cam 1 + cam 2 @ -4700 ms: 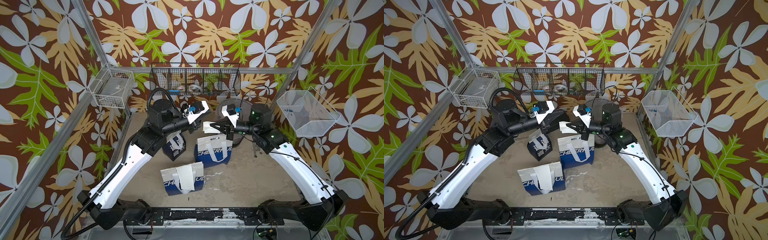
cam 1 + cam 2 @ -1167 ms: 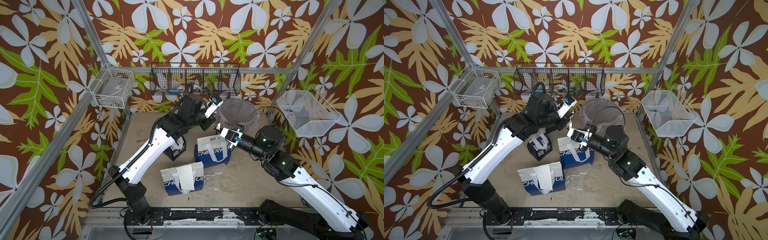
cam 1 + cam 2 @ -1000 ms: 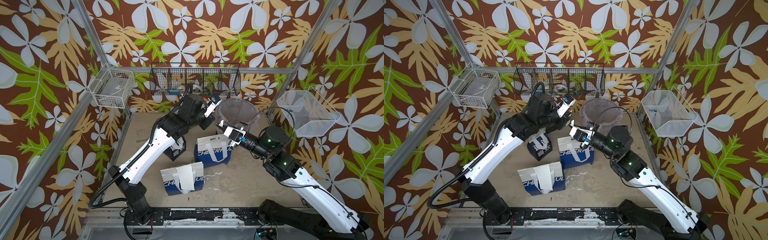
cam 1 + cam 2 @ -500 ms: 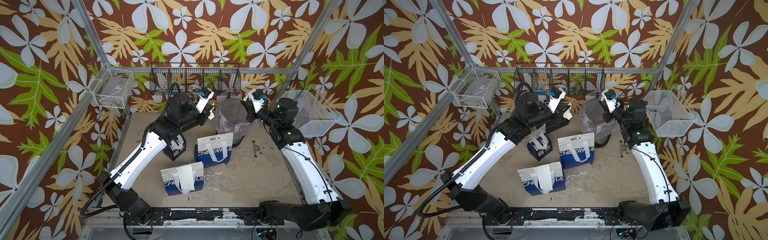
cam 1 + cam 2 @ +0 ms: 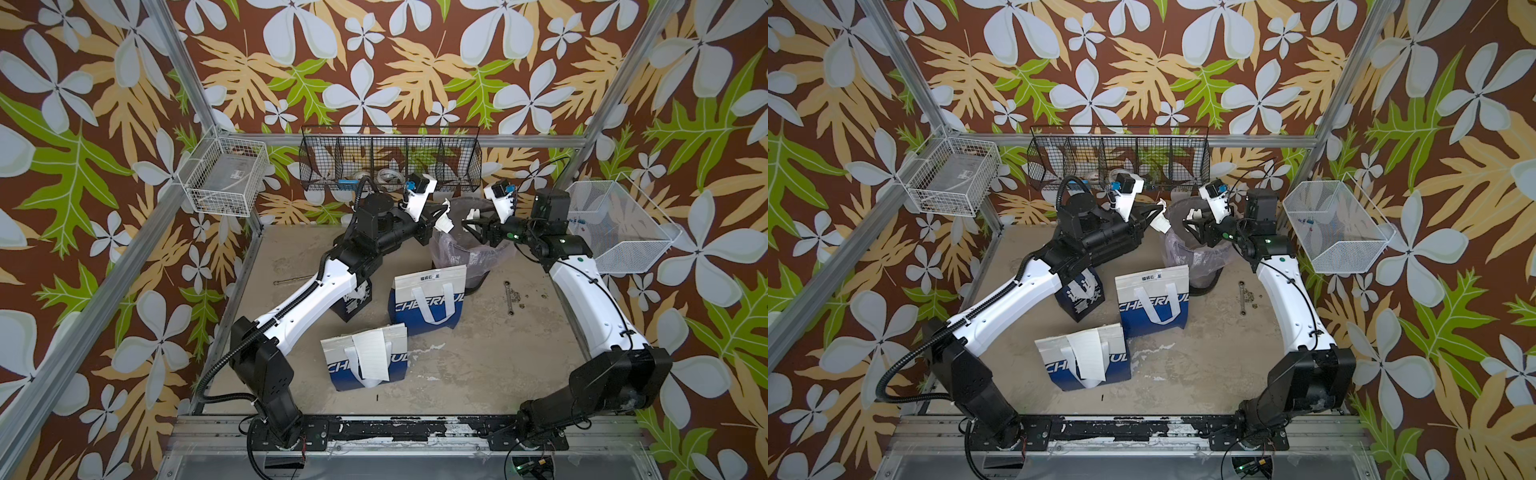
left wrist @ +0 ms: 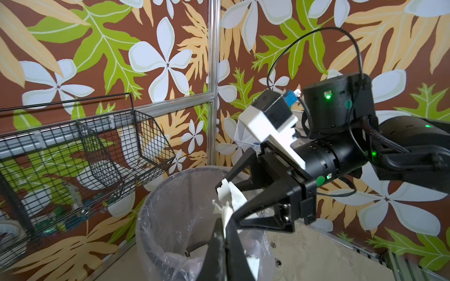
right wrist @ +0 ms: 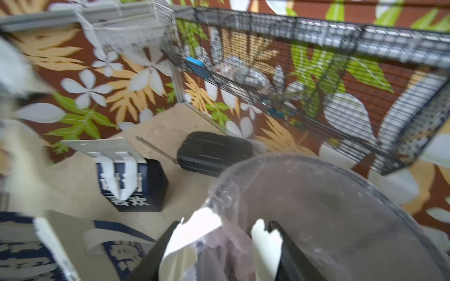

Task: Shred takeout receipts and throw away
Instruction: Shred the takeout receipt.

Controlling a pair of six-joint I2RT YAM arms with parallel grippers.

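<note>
Ragged white receipt scrap (image 5: 446, 219) clamped in left gripper (image 5: 437, 220) jaws beside bin (image 5: 451, 255) rim, right gripper (image 5: 471, 230) jaws spread above bin mouth

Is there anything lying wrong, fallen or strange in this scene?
Yes. One CHEERFUL bag stands at the front of the table, a whole receipt resting on it, and the other CHEERFUL bag and the small dark bag stand too. A small metal tool, perhaps a wrench, lies loose beside the trash bin.
</note>
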